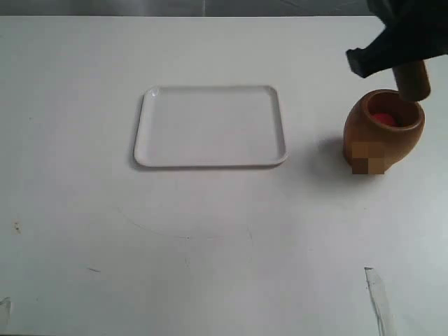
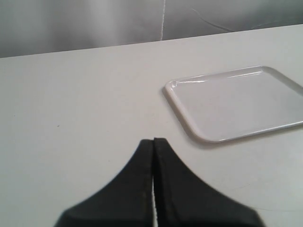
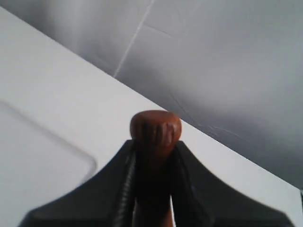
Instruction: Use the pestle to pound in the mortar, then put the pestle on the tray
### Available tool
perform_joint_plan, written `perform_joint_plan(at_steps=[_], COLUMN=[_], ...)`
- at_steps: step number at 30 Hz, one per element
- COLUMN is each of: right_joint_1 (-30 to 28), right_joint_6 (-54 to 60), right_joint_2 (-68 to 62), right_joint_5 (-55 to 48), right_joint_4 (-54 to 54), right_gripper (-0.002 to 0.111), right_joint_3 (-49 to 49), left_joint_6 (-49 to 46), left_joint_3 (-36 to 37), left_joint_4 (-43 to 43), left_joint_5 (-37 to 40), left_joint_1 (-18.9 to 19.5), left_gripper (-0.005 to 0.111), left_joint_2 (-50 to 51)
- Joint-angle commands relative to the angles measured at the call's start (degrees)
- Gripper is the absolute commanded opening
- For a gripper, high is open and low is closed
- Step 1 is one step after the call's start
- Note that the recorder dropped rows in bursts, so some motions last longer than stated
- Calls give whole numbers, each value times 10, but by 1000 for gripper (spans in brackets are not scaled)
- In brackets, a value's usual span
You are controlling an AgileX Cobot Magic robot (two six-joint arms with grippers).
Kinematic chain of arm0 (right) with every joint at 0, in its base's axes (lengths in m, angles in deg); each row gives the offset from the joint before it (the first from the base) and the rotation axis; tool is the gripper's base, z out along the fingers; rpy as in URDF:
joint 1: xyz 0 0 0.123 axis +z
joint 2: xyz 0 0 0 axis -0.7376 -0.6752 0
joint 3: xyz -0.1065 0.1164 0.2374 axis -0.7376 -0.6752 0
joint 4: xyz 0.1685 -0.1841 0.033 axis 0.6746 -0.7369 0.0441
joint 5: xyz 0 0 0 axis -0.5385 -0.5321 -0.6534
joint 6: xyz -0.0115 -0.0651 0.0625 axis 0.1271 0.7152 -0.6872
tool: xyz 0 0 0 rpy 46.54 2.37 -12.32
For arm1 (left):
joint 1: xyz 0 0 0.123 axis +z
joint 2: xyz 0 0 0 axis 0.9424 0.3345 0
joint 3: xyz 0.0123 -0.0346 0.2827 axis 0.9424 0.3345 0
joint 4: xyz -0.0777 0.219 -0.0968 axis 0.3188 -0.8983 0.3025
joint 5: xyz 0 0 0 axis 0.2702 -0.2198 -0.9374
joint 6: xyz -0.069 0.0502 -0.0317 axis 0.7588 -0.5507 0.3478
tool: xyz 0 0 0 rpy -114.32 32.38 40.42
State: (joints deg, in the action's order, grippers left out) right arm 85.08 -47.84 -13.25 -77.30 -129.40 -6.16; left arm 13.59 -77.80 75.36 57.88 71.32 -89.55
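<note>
pestle [image 3: 155,127], knobbed reddish wood, tight in right gripper [image 3: 155,144] above rounded wooden mortar [image 1: 392,133]

Our left gripper [image 2: 153,140] is made of two matt black fingers [image 2: 135,189], broad at the wrist end and sweeping in a smooth concave curve to thin, blunt tips. Their surface looks plain and slightly dull. Our right gripper [image 3: 154,145] has the same black, wedge-shaped fingers [image 3: 111,194]; along the inner face of one runs a finely ribbed pad [image 3: 129,187]. In the exterior view this gripper [image 1: 402,50] shows only as a dark, blocky, angular mass, somewhat blurred.
</note>
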Motion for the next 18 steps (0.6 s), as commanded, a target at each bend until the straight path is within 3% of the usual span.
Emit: perform_joint_plan(at_steps=[1, 5, 12, 14, 18], right_joint_1=[-10, -10, -10, -10, -10], right_joint_6=[-240, -277, -279, -266, -222], right_joint_2=[14, 14, 14, 14, 14], right_joint_5=[-113, -162, -150, -101, 93], right_joint_4=[-114, -114, -114, -114, -114], right_gripper=[0, 0, 0, 0, 0], right_joint_3=[-29, -30, -29, -29, -25], left_joint_6=[5, 5, 5, 5, 5], left_joint_3=[0, 0, 0, 0, 0], left_joint_4=[4, 4, 4, 4, 4], left_joint_5=[-2, -2, -2, -2, -2], left_joint_1=[-4, -4, -4, -4, -4], left_gripper=[0, 0, 0, 0, 0], left_joint_2=[-1, -1, -1, -1, -1])
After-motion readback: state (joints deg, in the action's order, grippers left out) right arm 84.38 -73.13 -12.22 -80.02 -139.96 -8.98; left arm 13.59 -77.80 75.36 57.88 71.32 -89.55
